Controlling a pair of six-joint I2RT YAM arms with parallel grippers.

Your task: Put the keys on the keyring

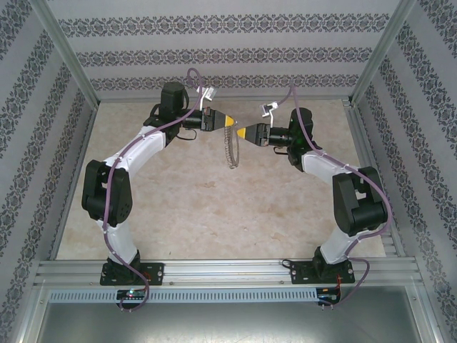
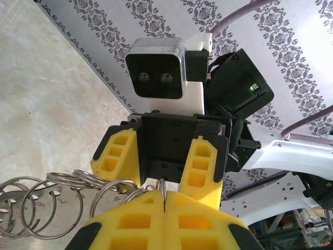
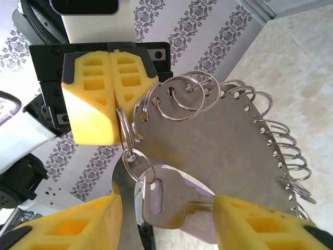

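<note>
key (image 3: 162, 203) blade hidden, keyring (image 3: 229, 140) rim partly covered

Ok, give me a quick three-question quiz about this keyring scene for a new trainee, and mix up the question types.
1. Multiple choice: what is the left gripper pinching? A) the keyring; B) a cable; C) nothing.
2. True or false: the keyring lies flat on the table.
3. Fill in: the key hangs between the right gripper fingers, whose jaws stand ____.

Key: 1 A; 2 false; 3 open.
</note>
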